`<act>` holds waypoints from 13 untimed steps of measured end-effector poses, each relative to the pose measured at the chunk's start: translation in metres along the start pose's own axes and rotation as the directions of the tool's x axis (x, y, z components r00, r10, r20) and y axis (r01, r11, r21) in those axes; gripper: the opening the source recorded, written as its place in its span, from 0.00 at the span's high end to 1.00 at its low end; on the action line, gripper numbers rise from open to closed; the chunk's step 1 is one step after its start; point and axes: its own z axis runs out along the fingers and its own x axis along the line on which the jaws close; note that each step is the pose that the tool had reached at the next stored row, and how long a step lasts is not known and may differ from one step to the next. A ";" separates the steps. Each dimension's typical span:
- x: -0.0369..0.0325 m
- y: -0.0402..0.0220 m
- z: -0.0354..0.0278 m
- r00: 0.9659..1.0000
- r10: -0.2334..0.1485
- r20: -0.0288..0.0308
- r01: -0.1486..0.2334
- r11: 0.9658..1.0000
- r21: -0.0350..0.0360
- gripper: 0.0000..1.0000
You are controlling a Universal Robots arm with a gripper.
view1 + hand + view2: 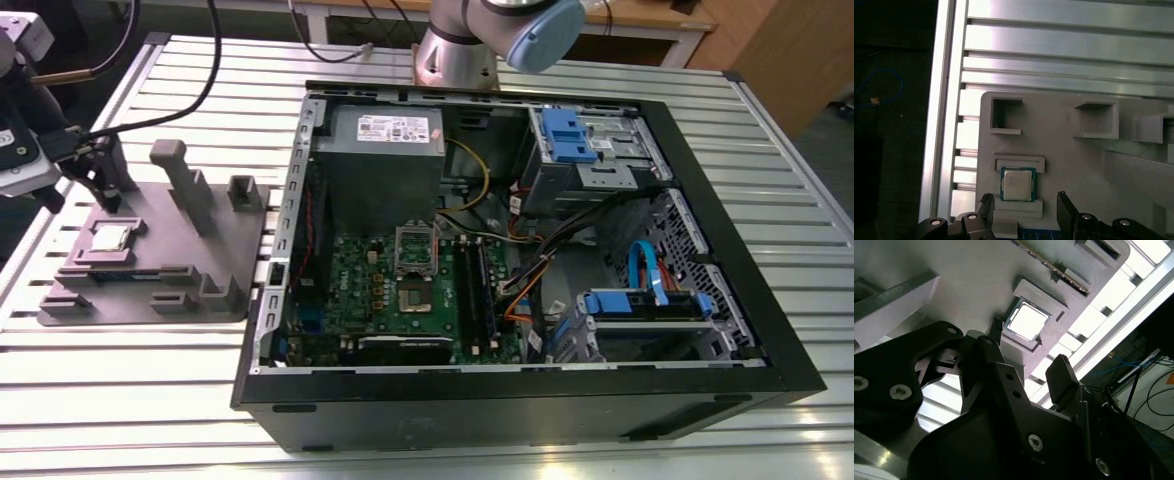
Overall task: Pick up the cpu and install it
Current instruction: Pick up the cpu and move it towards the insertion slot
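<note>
The cpu (110,237) lies flat, metal top upward, in a shallow square recess of a grey holder plate (200,270). The plate rests on the slatted metal surface (441,455), to the exterior view's left of the open computer case (534,410). The cpu is not lifted; it sits seated in its recess with raised lips of the plate at two opposite edges. The gripper (86,195) hangs over the holder plate, just beside and above the cpu, and carries nothing. Its jaws are spread. In the first wrist view the two dark fingers (985,206) stand well apart from each other, one to each side of the lip at the cpu's (1017,184) near edge, and neither touches the chip. The second wrist view gives the same finding: the cpu (1026,321) shows bright in the open gap beyond the gripper (1029,357), with clear plate between it and the fingertips. Inside the case the green motherboard (400,300) lies flat on the floor, with the silver socket frame (416,247) near its middle, well apart from the cpu. That frame is raised, not closed. The arm's base (461,55) stands on the surface at the far side of the case. Black cables (200,90) run toward the wrist.
</note>
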 end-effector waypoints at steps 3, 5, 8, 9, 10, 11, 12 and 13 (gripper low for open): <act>0.0015 -0.0001 0.0031 1.000 0.000 0.001 0.000 1.000 0.000 0.38; 0.0020 -0.0003 0.0056 1.000 0.000 0.002 0.000 1.000 0.000 0.38; 0.0024 -0.0006 0.0093 1.000 0.000 0.003 0.000 1.000 0.000 0.38; 0.0025 -0.0009 0.0103 1.000 0.000 0.003 0.000 1.000 0.000 0.38; 0.0025 -0.0012 0.0114 1.000 0.000 0.003 0.000 1.000 0.000 0.38; 0.0025 -0.0016 0.0122 1.000 0.000 0.003 0.000 1.000 0.000 0.38; 0.0025 -0.0019 0.0129 1.000 0.000 0.003 0.000 1.000 0.000 0.38; 0.0025 -0.0021 0.0135 1.000 0.000 0.003 0.000 1.000 0.000 0.38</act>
